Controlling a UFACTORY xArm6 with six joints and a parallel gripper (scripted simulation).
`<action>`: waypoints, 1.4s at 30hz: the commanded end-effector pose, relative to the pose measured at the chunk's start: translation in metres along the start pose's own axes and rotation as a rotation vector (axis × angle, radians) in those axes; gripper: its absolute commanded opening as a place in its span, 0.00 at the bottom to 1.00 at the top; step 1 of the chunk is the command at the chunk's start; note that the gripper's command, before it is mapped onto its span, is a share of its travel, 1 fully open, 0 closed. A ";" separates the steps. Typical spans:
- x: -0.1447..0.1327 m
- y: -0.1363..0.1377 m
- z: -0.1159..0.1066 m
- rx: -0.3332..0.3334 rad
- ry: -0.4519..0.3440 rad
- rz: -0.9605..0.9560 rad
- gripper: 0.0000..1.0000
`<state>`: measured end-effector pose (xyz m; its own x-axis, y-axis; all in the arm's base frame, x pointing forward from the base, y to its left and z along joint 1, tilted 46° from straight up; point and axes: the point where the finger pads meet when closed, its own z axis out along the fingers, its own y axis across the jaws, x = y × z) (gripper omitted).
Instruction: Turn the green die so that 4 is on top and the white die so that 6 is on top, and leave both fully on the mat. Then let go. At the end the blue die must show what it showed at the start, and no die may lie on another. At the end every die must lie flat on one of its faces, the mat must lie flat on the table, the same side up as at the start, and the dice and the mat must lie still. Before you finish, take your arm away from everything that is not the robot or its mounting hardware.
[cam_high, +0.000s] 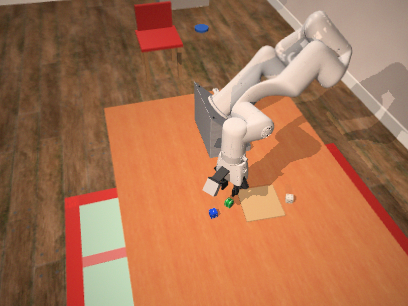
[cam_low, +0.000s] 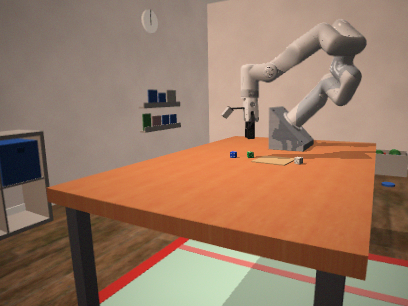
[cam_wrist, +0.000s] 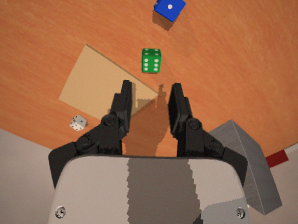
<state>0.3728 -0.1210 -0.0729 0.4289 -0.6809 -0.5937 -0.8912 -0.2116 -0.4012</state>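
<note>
The green die (cam_high: 229, 202) (cam_low: 250, 155) (cam_wrist: 151, 60) lies on the table just off the mat, with six pips seemingly on top. The white die (cam_high: 290, 198) (cam_low: 298, 160) (cam_wrist: 78, 122) lies on the table beyond the mat's other side; one face shows one pip, but its top is unclear. The blue die (cam_high: 213, 213) (cam_low: 233, 155) (cam_wrist: 170, 6) shows one pip on top. The tan mat (cam_high: 261, 202) (cam_low: 272, 161) (cam_wrist: 95, 80) lies flat. My gripper (cam_high: 239, 191) (cam_low: 249, 137) (cam_wrist: 151, 92) points down, partly open and empty, above the table near the green die and the mat's corner.
The arm's grey base block (cam_high: 209, 125) (cam_low: 287, 132) (cam_wrist: 247, 160) stands on the orange table (cam_high: 170, 260) (cam_low: 200, 200) behind the gripper. The blue die sits near the green die, on its side away from the mat.
</note>
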 end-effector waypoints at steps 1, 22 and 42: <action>0.001 -0.001 -0.001 0.002 0.003 -0.004 0.42; 0.001 0.000 0.021 0.002 0.003 -0.021 0.42; 0.001 0.000 0.048 0.002 0.003 -0.021 0.42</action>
<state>0.3785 -0.0898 -0.1045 0.4463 -0.6765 -0.5858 -0.8826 -0.2246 -0.4130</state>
